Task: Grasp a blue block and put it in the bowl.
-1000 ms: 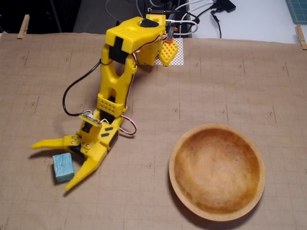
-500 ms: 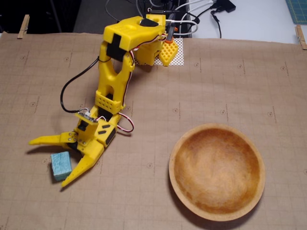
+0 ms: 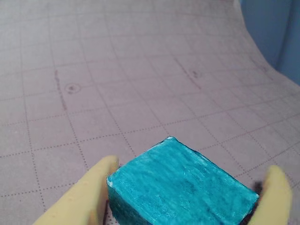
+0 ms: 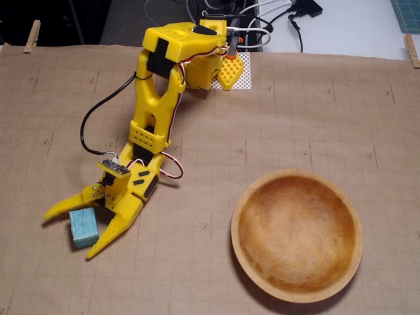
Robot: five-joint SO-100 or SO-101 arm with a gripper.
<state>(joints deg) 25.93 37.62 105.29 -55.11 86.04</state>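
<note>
The blue block [image 4: 84, 227] lies on the brown grid mat at the lower left of the fixed view, between the two yellow fingers of my gripper [image 4: 67, 235]. The jaws stand open around it, narrowed close to its sides. In the wrist view the blue block [image 3: 183, 187] fills the lower middle, inside the gripper [image 3: 193, 164]. The left finger [image 3: 84, 197] lies against its side, and a thin dark gap shows at the right finger [image 3: 276, 197]. The wooden bowl [image 4: 296, 176] sits at the lower right, far from the gripper, with nothing in it.
The yellow arm [image 4: 154, 98] rises from its base at the mat's top middle, with a black cable [image 4: 88, 128] looping to its left. Wires lie behind the base, and a white mesh pad [image 4: 244, 77] lies under and beside it. Clothespins [image 4: 31, 36] clip the mat's top corners.
The upper finger has swung down toward the block, narrowing the jaws around it. The arm has leaned slightly further left. The block has shifted slightly left, and the bowl stays in place.
</note>
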